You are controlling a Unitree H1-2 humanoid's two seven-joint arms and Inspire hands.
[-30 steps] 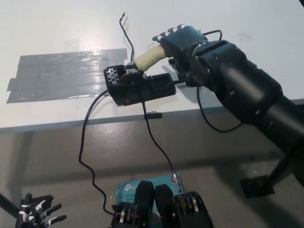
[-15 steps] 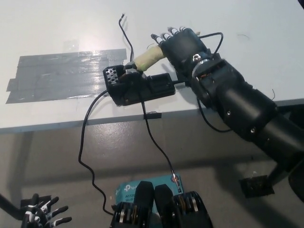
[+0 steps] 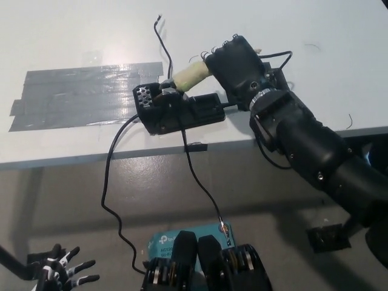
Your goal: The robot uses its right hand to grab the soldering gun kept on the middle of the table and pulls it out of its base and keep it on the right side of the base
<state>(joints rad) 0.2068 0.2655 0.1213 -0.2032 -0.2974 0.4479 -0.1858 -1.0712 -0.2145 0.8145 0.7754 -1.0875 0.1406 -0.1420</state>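
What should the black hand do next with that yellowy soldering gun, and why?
Probably pull it up and to the right, out of its holder. The right hand is wrapped over the handle of the soldering gun, but the tip end sits in the black base on the table. The left hand hangs low, fingers spread, holding nothing.

The tabletop (image 3: 73, 36) looked smooth and matt white; the tape patch (image 3: 85, 94) was glossy grey.
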